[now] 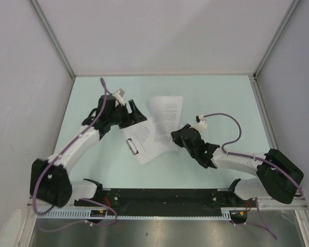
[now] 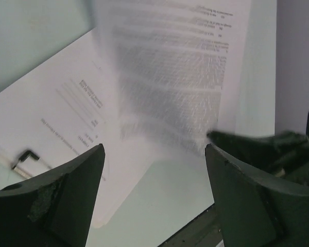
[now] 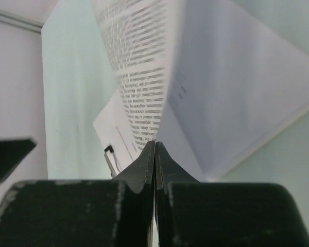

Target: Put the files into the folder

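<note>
Tightly, right claw (image 3: 154,149) pinches printed sheet (image 3: 139,67).

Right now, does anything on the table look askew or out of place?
Yes: one printed sheet is raised and bowed, pinched at its edge by the right gripper, not lying flat on the folder.

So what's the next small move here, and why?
Probably the right gripper should ease its sheet down and toward the clip, laying it flat on the folder. Its fingers are shut on the sheet's edge, and the sheet stands lifted and curled rather than lying flat. The left gripper hovers open, holding nothing.
</note>
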Controlling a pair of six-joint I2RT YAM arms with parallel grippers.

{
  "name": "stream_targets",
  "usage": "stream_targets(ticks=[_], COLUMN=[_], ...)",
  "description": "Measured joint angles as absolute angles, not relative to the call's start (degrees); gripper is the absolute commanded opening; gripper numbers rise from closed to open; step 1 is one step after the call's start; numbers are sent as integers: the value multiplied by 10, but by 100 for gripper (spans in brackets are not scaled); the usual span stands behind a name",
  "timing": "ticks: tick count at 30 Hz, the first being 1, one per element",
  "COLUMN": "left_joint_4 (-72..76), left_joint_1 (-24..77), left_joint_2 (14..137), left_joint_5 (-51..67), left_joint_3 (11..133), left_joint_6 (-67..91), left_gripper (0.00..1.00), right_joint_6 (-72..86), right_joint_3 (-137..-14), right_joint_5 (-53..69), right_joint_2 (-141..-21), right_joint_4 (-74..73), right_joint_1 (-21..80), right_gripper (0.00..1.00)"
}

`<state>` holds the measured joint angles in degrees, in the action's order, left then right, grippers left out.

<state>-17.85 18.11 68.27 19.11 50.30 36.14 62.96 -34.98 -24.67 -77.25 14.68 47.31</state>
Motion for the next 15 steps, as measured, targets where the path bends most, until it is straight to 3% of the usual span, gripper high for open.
stream_targets(ticks=[7,15], left_joint_4=[-117,-98], left_joint_1=[273,351], left_joint_2=[944,1003], left_joint_5=[212,213], left_joint_3=[595,608], left_joint_6=[361,373], left_gripper=[78,79], right_joint_6=[711,728], right_joint_3=[-320,-259], right_joint_5=[-339,-354], right_joint_2=[-751,-685], right_joint_4=[108,70], right_joint_1=[568,566], right_gripper=[0,3])
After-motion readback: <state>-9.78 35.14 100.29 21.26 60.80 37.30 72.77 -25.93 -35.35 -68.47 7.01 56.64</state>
